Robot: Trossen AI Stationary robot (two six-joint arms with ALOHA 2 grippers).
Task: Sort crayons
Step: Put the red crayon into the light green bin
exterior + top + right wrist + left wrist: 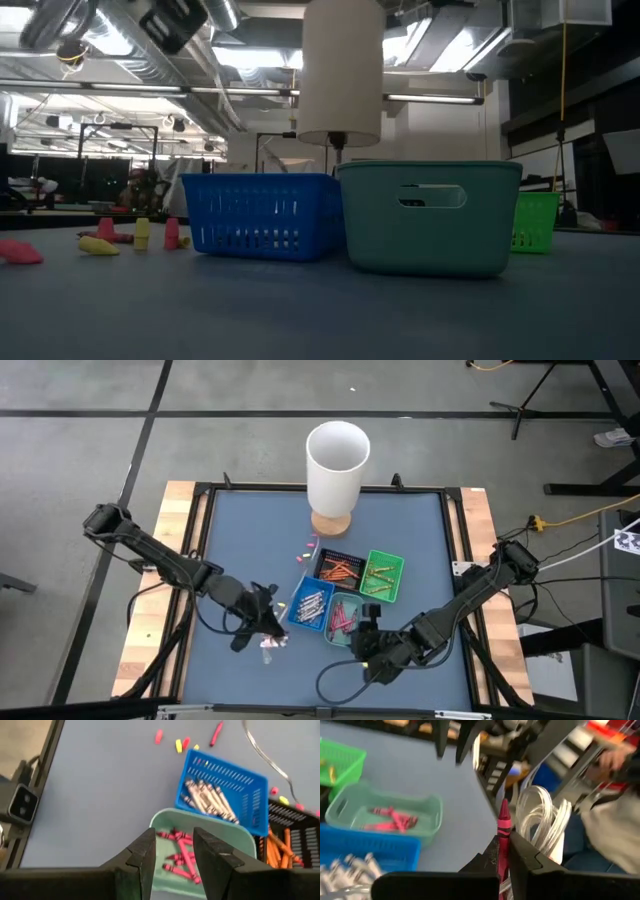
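Left gripper [268,628] sits well above the blue-grey table mat [230,540], just off the near-left corner of the small blue plastic basket [310,603]. Jaws clamped on one thin pink-red paper-wrapped crayon [503,842] — left wrist view shows it standing roughly upright between the dark fingers [525,857], tip clear above them. A coil of white cord [545,820] lies right behind it.

Key relation for the next move, as I read it: the pale teal plastic tray [343,622] holding the other pink-red crayons [390,818] lies to the right of the held stick, w/ the blue basket between the two. So the left arm prob. has to carry over the blue basket, then tip the crayon's long axis down along the tray's length so it drops flat instead of bridging the rim.

Blue basket holds pale grey crayons [207,799]. Past it, the black mesh tray [338,568] has orange ones, and the green plastic basket [383,575] sits furthest right. A few loose stubs [305,550] lie on the mat near the tall white cylindrical lamp [337,462].

Right gripper [370,640] hovers at the teal tray's near edge — jaws apart, nothing in them. It's nearer the tray, but the left has the crayon.
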